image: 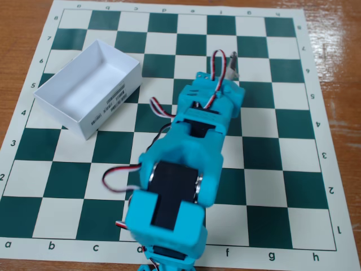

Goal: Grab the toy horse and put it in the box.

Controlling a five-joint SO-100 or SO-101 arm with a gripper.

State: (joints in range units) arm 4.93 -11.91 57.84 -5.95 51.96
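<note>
Dropping the little figure short of the box (100,114) is the worry I would put first. The small grey sliver showing at my far end looks to me like the tip of my fingers. It sits over the upper right part of the chessboard (282,169), well apart from the box, which lies at the upper left with its printed side facing the camera. A little figure offers very little to pinch, so a jolt on the swing across could shake it loose. It could also tip sideways and slide out.

A second risk is the box itself. It is shallow and light-looking (plain white card), and if I come in low my wrist could knock its near wall and push it across the squares. My looping red-and-white wires (217,61) stand up right beside the grey sliver, and I judge they could brush it.

As for my claw (228,72), the fixed view looks down on the back of my blue wrist. My own body hides most of the fingers, so I cannot tell how far apart they stand. I also cannot tell whether they truly clamp the horse or merely sit against it. No horse shows anywhere on the board.
</note>
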